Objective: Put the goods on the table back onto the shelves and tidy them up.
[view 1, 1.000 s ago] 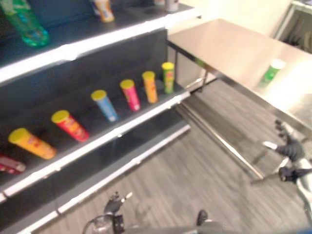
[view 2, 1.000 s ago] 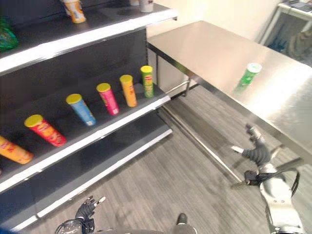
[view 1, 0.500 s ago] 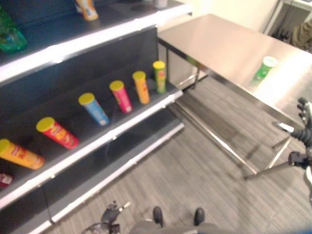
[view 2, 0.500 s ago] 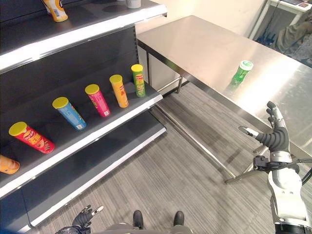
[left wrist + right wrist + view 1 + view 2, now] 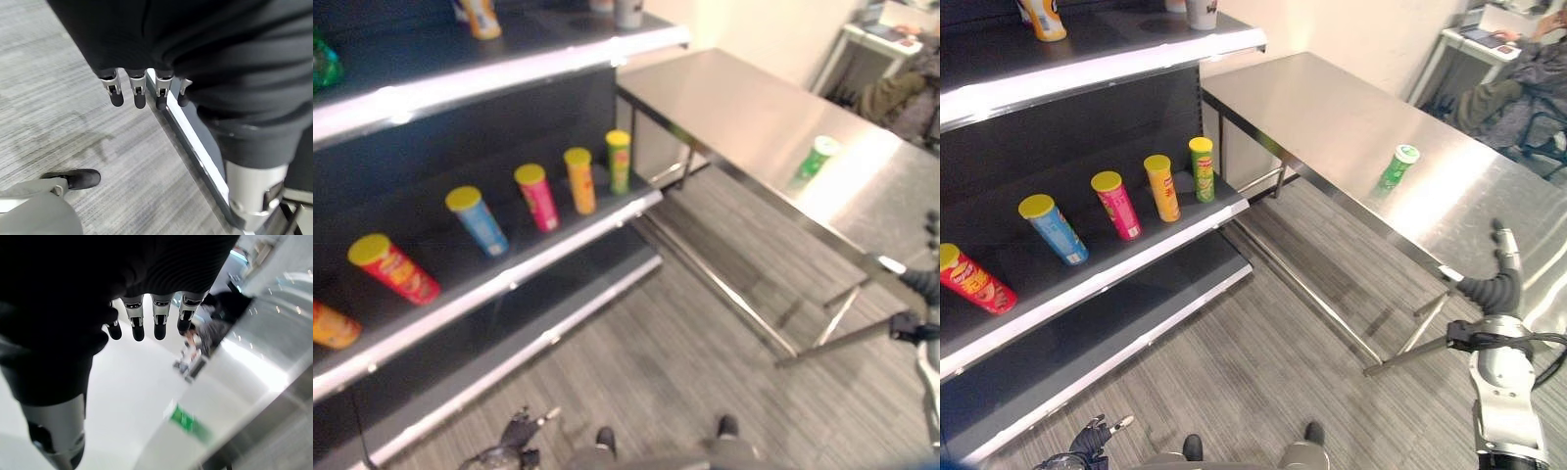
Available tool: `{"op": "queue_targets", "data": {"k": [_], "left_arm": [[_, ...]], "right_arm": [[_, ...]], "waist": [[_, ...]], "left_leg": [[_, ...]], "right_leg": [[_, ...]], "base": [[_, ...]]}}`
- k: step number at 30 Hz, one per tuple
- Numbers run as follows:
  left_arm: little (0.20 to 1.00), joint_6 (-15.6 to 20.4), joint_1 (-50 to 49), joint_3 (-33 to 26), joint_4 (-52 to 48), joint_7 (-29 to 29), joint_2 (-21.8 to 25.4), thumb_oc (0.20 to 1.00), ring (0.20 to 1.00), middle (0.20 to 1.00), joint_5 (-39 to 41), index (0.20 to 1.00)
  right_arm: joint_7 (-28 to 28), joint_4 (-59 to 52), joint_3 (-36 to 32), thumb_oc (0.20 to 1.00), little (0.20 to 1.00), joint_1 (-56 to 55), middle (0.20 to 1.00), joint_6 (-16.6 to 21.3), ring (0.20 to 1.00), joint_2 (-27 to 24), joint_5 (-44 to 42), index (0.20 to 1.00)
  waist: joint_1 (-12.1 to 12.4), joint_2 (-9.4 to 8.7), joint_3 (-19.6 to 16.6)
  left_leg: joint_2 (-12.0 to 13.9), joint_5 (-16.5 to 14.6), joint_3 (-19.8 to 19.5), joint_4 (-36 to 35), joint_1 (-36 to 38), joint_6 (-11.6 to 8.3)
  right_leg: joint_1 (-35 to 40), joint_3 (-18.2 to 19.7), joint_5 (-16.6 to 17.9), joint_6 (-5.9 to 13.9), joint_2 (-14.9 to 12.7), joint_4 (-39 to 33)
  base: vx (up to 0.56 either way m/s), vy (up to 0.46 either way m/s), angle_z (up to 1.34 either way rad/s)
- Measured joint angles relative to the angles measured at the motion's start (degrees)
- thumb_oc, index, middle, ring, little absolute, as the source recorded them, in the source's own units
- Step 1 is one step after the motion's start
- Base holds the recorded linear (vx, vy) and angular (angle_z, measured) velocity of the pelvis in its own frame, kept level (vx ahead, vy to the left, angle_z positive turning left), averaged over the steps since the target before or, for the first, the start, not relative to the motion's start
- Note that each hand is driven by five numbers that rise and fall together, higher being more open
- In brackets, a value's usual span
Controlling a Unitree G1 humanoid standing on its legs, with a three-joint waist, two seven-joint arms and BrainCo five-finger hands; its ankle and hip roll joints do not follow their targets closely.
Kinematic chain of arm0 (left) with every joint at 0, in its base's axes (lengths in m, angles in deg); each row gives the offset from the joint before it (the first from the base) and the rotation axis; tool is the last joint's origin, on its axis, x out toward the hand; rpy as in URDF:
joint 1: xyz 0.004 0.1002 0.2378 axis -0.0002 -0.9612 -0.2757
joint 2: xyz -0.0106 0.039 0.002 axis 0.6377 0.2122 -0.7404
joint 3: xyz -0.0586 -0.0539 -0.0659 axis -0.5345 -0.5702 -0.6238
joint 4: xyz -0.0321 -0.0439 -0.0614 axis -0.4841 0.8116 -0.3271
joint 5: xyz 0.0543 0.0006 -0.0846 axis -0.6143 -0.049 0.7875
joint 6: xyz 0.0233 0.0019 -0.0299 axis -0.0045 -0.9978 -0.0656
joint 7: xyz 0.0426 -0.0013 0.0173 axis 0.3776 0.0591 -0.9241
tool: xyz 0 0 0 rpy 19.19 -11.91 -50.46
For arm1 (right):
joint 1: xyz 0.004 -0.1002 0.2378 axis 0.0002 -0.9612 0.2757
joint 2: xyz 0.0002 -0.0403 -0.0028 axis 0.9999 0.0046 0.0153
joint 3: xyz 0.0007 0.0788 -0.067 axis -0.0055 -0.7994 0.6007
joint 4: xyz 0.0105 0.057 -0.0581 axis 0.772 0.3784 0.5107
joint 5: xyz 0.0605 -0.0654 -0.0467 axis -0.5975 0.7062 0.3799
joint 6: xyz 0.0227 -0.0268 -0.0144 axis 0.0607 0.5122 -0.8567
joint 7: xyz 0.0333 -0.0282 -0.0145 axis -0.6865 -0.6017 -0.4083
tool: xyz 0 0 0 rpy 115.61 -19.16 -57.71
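Steel table (image 5: 1332,108) holds green can (image 5: 1395,168) (print unreadable); right hand (image 5: 1500,279) slack-fingered, empty.

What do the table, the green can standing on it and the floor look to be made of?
Table: probably stainless steel, brushed; it shows bright glare and a soft reflection of the can. Green can: a tube with a pale lid, likely printed cardboard or plastic; the pictures leave that open. Floor: grey with fine streaks, looks like wood-grain vinyl or laminate planks.

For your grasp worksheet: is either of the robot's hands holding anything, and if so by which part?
Nothing is held. The right hand is open by the table; the left hand is open above the floor. The green can stands untouched.
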Motion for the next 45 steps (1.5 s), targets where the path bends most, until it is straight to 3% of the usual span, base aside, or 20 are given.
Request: {"op": "queue_targets", "data": {"k": [1,2,3,4,5,6,9,15,19,20,22,24,25,26,29,33,37,40,42,45], "left_arm": [[1.0,-0.12,-0.71,0.07,-0.1,-0.16,0.33,1.0,1.0,1.0,-0.01,1.0],[1.0,-0.25,-1.04,-0.07,-0.88,-0.15,1.17,1.0,1.0,1.0,0.02,1.0],[1.0,-0.2,-1.77,-0.41,-1.15,-0.31,1.74,1.0,1.0,1.0,0.01,1.0],[1.0,-0.39,-2.49,-0.02,-2.78,-0.2,0.13,1.0,1.0,1.0,0.05,1.0],[1.0,-0.31,-2.49,0.72,-3.39,-0.15,-0.67,1.0,1.0,1.0,0.06,1.0],[1.0,-0.33,-2.66,2.19,-3.53,0.03,-2.12,1.0,1.0,1.0,0.05,1.0],[1.0,-0.19,-2.32,2.38,-3.93,0.53,-4.31,1.0,1.0,1.0,0.1,1.0],[1.0,-0.29,-2.6,2.75,-3.48,1.43,-3.89,1.0,1.0,1.0,0.17,1.0],[1.0,-0.3,-2.65,2.74,-3.58,1.59,-3.42,1.0,1.0,1.0,0.46,1.0],[1.0,-0.31,-2.44,2.73,-3.74,1.61,-3.3,1.0,1.0,1.0,0.7,1.0],[1.0,-0.44,-1.99,3.35,-3.63,1.81,-3.31,1.0,1.0,1.0,1.36,1.0],[1.0,-0.69,-2.3,4.07,-3.54,2.31,-3.44,1.0,1.0,1.0,1.35,1.0],[1.0,-0.92,-2.61,4.02,-3.43,2.39,-3.5,1.0,1.0,1.0,1.31,1.0],[1.0,-1.13,-2.87,3.99,-3.41,2.41,-3.4,1.0,1.0,1.0,1.24,1.0],[1.0,-1.54,-3.79,3.89,-3.59,2.34,-2.27,1.0,1.0,1.0,1.18,1.0],[1.0,-1.7,-3.86,3.81,-3.62,2.2,-0.45,1.0,1.0,1.0,1.23,1.0],[1.0,-1.81,-2.23,3.92,-3.52,2.18,0.77,1.0,1.0,1.0,1.21,1.0],[1.0,-1.63,-1.86,3.39,-3.52,1.95,2.89,1.0,1.0,1.0,1.2,1.0],[1.0,-1.6,-1.9,3.79,-3.31,1.88,3.32,1.0,1.0,1.0,1.15,1.0],[1.0,-1.65,-2.34,3.82,-2.97,2.01,3.11,1.0,1.0,1.0,1.12,1.0]], "right_arm": [[-0.46,0.04,0.02,1.0,1.0,-0.62,1.0,-0.21,1.0,0.06,0.81,1.0],[-0.71,1.0,0.31,1.0,1.0,-1.76,1.0,-0.14,1.0,-0.01,0.91,1.0],[-0.69,2.97,0.63,1.0,1.0,-2.11,1.0,-0.24,1.0,-0.23,0.96,1.0],[-0.81,6.08,0.17,1.0,1.0,-2.43,1.0,-1.32,1.0,-1.46,0.98,1.0],[-0.79,7.0,-0.28,1.0,1.0,-2.91,1.0,-1.86,1.0,-2.18,0.97,1.0],[-0.77,7.0,-0.98,1.0,1.0,-2.92,1.0,-2.7,1.0,-3.44,0.93,1.0],[-0.74,8.38,-3.49,1.0,1.0,-2.66,1.0,-2.96,1.0,-6.57,0.68,1.0],[-0.64,9.97,-4.8,1.0,1.0,-1.7,1.0,-2.59,1.0,-10.89,-1.57,1.0],[-0.66,10.76,-4.59,1.0,1.0,0.38,1.0,-2.27,1.0,-11.64,-2.03,1.0],[-0.67,11.03,-4.53,1.0,1.0,0.75,1.0,-2.24,1.0,-11.9,-3.46,1.0],[-0.72,11.77,-4.73,1.0,1.0,0.86,1.0,-2.29,1.0,-13.14,-3.84,1.0],[-0.74,12.19,-5.23,1.0,1.0,0.48,1.0,-2.41,1.0,-14.17,-3.9,1.0],[-0.76,12.14,-5.38,1.0,1.0,0.44,1.0,-2.39,1.0,-14.59,-4.02,1.0],[-0.78,12.25,-5.35,1.0,1.0,0.51,1.0,-2.39,1.0,-14.79,-4.03,1.0],[-1.53,12.52,-4.43,1.0,1.0,2.61,1.0,-2.58,1.0,-14.92,-5.04,1.0],[-2.6,13.27,-4.01,1.0,1.0,3.31,1.0,-2.63,1.0,-14.07,-5.31,1.0],[-3.29,15.55,-3.83,1.0,1.0,4.32,1.0,-2.98,1.0,-13.89,-4.55,1.0],[-3.74,15.55,-3.97,1.0,1.0,3.96,1.0,-2.99,1.0,-13.81,-3.43,1.0],[-4.1,15.54,-4.11,1.0,1.0,3.93,1.0,-3.05,1.0,-13.82,-3.42,1.0],[-4.25,15.64,-4.21,1.0,1.0,3.77,1.0,-3.91,1.0,-13.81,-3.43,1.0]], "waist": [[-0.26,-0.41,-0.14],[-1.51,-2.72,-0.81],[-1.52,-3.91,-0.96],[-0.78,-0.88,-1.83],[-1.38,-0.37,-1.78],[-1.25,1.89,-1.92],[-2.8,4.36,-2.0],[-2.81,5.96,-2.33],[-2.82,6.02,-1.74],[-2.11,5.89,-1.21],[-1.94,5.72,-0.34],[-1.72,6.01,-0.47],[-1.09,5.81,-0.45],[-0.94,5.66,-0.51],[-1.4,3.69,-0.49],[-1.46,1.85,-0.67],[-1.6,2.89,0.08],[-1.8,1.13,-0.35],[-2.75,1.04,-0.43],[-3.39,0.85,-0.15]], "left_leg": [[0.02,1.07,-1.21,-0.25,0.3,-2.08],[-0.37,0.55,-2.92,-0.99,1.47,-3.76],[-0.52,0.36,-3.77,-1.13,2.16,-4.82],[2.56,0.67,-5.23,-0.92,1.88,-6.24],[3.77,0.57,-6.21,-1.1,2.28,-6.79],[5.43,0.65,-6.57,-1.09,2.12,-6.88],[7.65,1.42,-9.82,0.59,0.16,-8.38],[10.08,1.53,-12.66,0.67,-2.52,-9.59],[9.25,1.81,-13.63,7.63,-7.65,-9.92],[8.4,3.55,-12.1,10.2,-9.55,-10.83],[8.07,5.04,-6.78,11.37,-10.75,-9.78],[6.28,2.16,-2.02,10.84,-11.1,-8.74],[3.16,-1.24,0.38,12.45,-11.35,-6.34],[1.9,-2.18,0.25,11.58,-11.44,-4.98],[-0.67,-0.58,1.86,5.8,-9.08,-4.62],[-2.39,1.59,2.29,3.31,-5.94,-0.57],[-1.57,3.01,2.01,-0.82,-0.5,1.74],[-2.89,1.47,1.57,-1.09,0.66,1.67],[-2.83,0.86,0.26,-1.11,0.82,1.46],[-2.52,-0.16,-1.34,-1.15,2.68,0.34]], "right_leg": [[0.95,0.14,2.08,-1.43,0.59,0.12],[2.24,1.07,3.01,-1.92,1.94,1.25],[3.35,1.2,1.28,-3.02,3.36,1.41],[5.3,2.57,-0.74,-2.22,7.24,0.88],[5.83,2.11,-0.75,-2.89,8.39,0.6],[6.06,1.41,-0.99,-4.07,9.99,0.6],[7.15,-1.77,-2.1,-5.13,12.28,0.57],[7.24,-5.2,-3.0,-6.34,14.88,0.24],[7.44,-4.54,-4.27,-7.85,15.69,0.3],[7.92,-4.77,-4.39,-8.1,15.51,0.47],[8.48,-6.43,-4.72,-8.66,14.85,0.14],[8.61,-8.09,-4.84,-8.84,14.0,0.15],[7.61,-8.08,-4.84,-8.83,12.74,0.45],[7.21,-7.81,-4.74,-8.65,12.2,0.64],[5.14,-5.5,-4.08,-7.5,10.19,1.11],[5.01,-4.37,-4.53,-5.2,8.21,6.18],[-3.02,-2.14,-7.34,-2.99,6.84,26.23],[-5.55,-0.36,-7.17,-3.28,4.23,19.93],[-5.32,3.11,-3.7,-1.35,3.45,6.65],[-5.08,3.56,1.1,-1.0,3.53,0.16]], "base": [[0.15,-0.153,0.64],[0.27,-0.274,0.84],[0.18,-0.194,0.69],[0.25,-0.277,0.45],[0.24,-0.365,0.29],[0.19,-0.296,0.22],[0.11,-0.263,0.38],[0.1,-0.243,0.36],[0.05,-0.171,0.47],[0.05,-0.099,0.57],[0.08,-0.022,0.65],[0.12,0.032,0.49],[0.13,0.09,0.09],[0.15,0.111,0.03],[0.18,0.134,-0.13],[0.12,0.114,-0.1],[0.15,0.003,-0.02],[0.21,-0.127,0.09],[0.2,-0.136,0.23],[0.2,-0.155,0.33]]}}
